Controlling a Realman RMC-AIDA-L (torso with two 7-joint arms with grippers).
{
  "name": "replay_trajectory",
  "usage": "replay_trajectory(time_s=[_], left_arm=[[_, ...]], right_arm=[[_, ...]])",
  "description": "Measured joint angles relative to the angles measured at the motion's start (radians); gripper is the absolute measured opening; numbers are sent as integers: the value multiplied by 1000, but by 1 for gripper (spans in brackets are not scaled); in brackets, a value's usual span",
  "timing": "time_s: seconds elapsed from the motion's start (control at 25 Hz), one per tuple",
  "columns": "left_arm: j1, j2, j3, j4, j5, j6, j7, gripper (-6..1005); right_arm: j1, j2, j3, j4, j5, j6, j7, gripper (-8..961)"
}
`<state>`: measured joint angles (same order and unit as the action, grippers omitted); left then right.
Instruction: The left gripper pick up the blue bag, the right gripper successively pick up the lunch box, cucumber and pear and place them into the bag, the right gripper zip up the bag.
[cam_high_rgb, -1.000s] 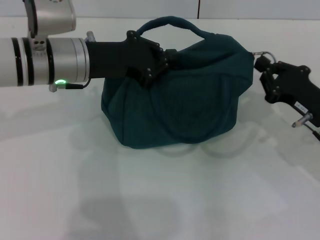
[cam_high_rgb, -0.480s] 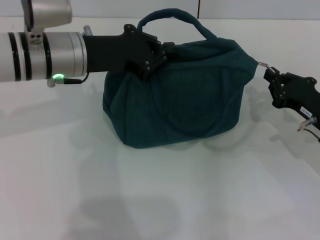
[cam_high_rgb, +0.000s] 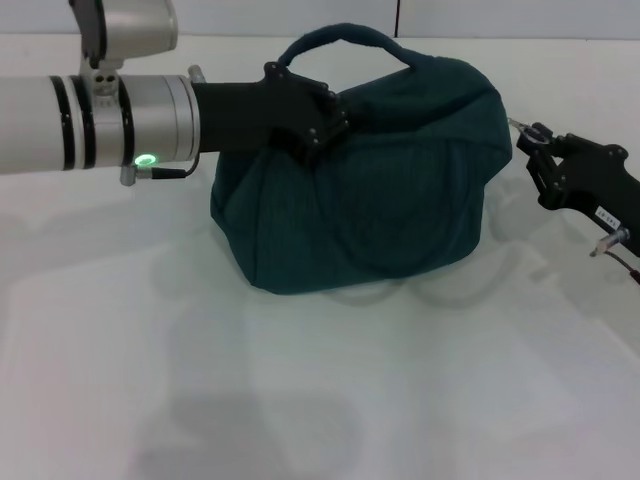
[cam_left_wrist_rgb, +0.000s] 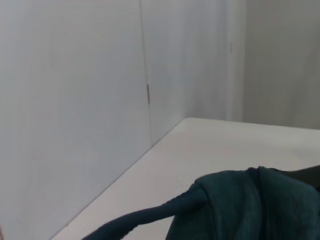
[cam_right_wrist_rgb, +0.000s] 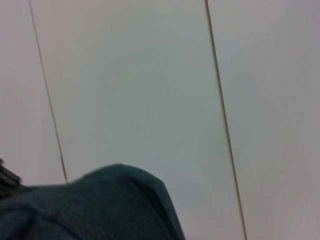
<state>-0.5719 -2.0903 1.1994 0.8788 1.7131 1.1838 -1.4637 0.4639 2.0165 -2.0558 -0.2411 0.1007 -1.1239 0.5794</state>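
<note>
My left gripper (cam_high_rgb: 325, 120) is closed on the upper left edge of the blue bag (cam_high_rgb: 370, 200), which sits zipped on the white table (cam_high_rgb: 300, 400), while my right gripper (cam_high_rgb: 532, 148) is pinching the zipper's metal ring pull (cam_high_rgb: 520, 128) at the bag's right end.

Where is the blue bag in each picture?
Head view: the bag sits mid-table, left claw at its top, right claw beside it.
Left wrist view: bag at the lower edge.
Right wrist view: bag at the lower edge.
Shared landmark: the wall seam.
</note>
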Motion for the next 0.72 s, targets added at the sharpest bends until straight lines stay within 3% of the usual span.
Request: replay_trajectory(time_s=[0.24,0.44,0.56,0.72], left_arm=[[22,3,-10,-12,-100,-9,13,49],[51,3,-33,-11,-176,-9,59,244],[66,4,-33,-11,-223,-7,79,474],[96,4,-34,-11,-279,9,119,660]], right_arm=[[-18,-3,2,4,0,-77,-1,143],[-36,-4,-4,7,0,-79,8,271],[-56,-7,-5,7,-1,-89,33,368],[-99,-14,-4,8,-13,-170,59,497]])
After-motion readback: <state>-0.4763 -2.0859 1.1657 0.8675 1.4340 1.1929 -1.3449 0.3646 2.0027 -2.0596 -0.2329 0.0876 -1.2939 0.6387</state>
